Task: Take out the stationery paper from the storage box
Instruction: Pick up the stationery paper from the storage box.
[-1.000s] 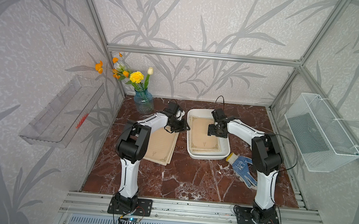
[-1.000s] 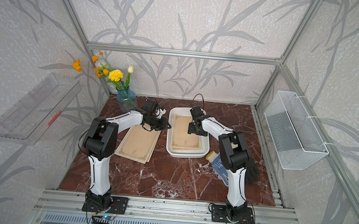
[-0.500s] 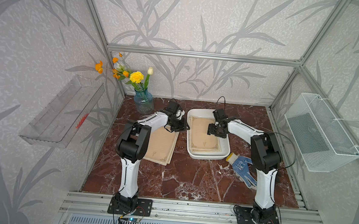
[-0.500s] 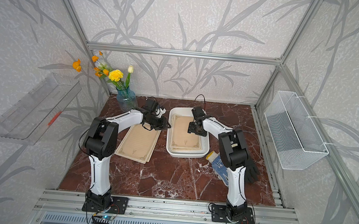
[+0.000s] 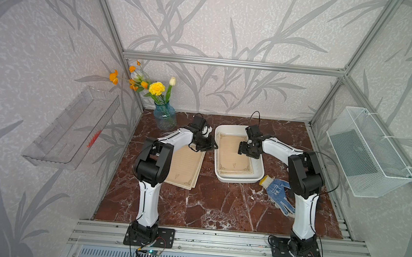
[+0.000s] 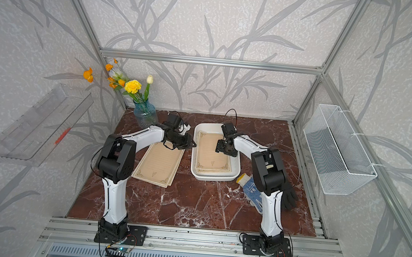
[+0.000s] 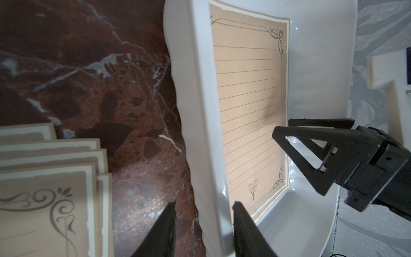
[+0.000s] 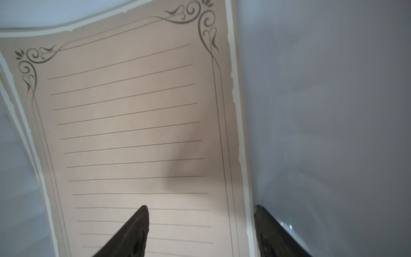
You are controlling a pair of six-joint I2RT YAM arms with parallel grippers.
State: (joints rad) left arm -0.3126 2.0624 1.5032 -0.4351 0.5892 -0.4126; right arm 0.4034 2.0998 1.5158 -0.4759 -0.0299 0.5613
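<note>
Both top views: stationery paper point(image 5: 233, 157) point(image 6: 210, 157), tan, ruled, with dark scrolls at the corners and a small emblem toward the front end. Flat inside the storage box point(image 5: 236, 179), glossy white with a flared rim, at the back centre of the bench point(image 5: 218, 211). Two sheets countable there by their offset front edges. Stacked sheets point(image 5: 183, 169) of the same kind on the marble just left of the box, a narrow strip of bench between. Left gripper point(image 5: 209, 147) at the box's left long rim. Right gripper point(image 5: 242, 151) over the paper's right long edge. One blue-dotted glove point(image 5: 277, 192) near the box's front right corner, one black glove point(image 6: 290, 198) beyond it, one vase point(image 5: 165, 116) at the back left corner. Wide bare marble along the front edge.

Left wrist view: left gripper point(image 7: 204, 203) astride the box's wall point(image 7: 200, 111), one finger outside, one inside against it. Cannot tell whether pinching. At least four overlapped corners in the stacked sheets point(image 7: 44, 200). Right gripper point(image 7: 282, 127) low at the paper's point(image 7: 249, 100) far long edge.

Right wrist view: right gripper point(image 8: 200, 208) spread wide, grasping nothing, one finger over the ruled paper point(image 8: 133, 122), the other over the white box floor point(image 8: 322, 111) beside the sheet's edge. A second sheet's margin peeping out along the opposite long edge.
</note>
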